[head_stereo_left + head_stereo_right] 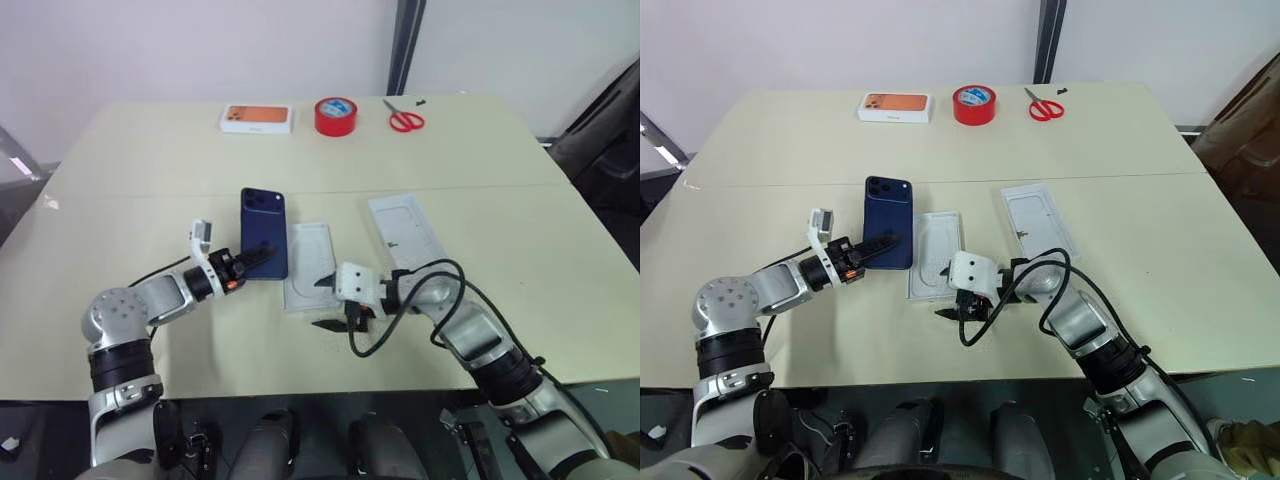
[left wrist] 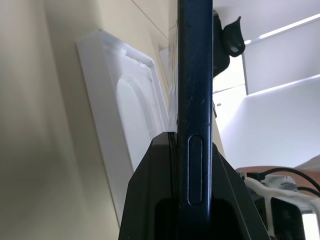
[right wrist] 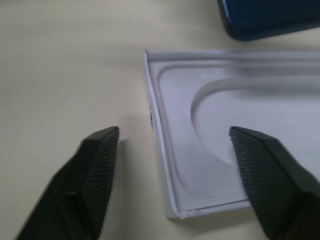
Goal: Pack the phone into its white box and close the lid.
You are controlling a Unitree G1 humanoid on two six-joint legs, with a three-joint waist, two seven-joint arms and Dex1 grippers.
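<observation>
Left gripper (image 1: 243, 266) jaws clamped on the phone (image 1: 264, 231) at its left long edge, phone held edge-gripped, back up with camera cluster at the far end. Right gripper (image 3: 175, 165) jaws spread wide, holding nothing, poised over the near corner of the white insert (image 1: 309, 265) with the rounded recess, one finger above bare worktop (image 1: 150, 160), the other above the insert. Insert lies just right of the phone, between both jaws. White tray (image 1: 405, 228) lies flat beyond the right jaws, farther right. Far past both: orange-picture box (image 1: 256, 118), red tape roll (image 1: 336, 115), red scissors (image 1: 405, 119).
</observation>
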